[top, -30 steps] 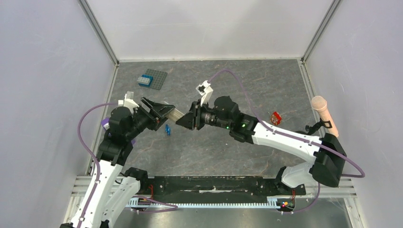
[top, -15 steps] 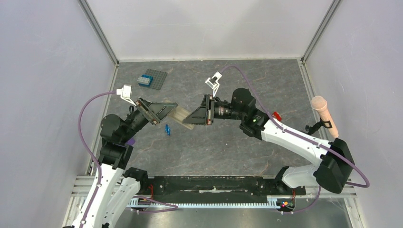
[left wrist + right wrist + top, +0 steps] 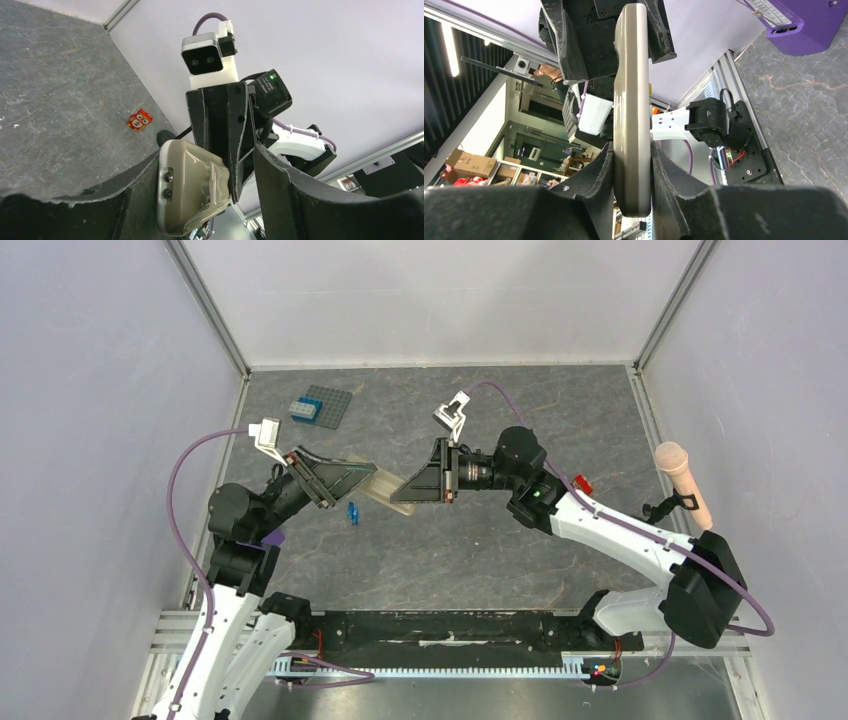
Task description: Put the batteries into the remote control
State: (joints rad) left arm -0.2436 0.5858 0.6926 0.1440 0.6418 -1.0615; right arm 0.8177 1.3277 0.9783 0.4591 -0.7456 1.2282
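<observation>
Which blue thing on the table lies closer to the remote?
The blue batteries, close by the remote control; the blue brick sits far back on a grey plate.

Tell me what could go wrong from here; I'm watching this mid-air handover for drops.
1. The remote control hangs in the air, clamped only by the right pincer. The left pincer surrounds its other end with a gap showing, so an early release could drop it.
2. The batteries lie on the table close by; a falling remote might scatter them.
</observation>
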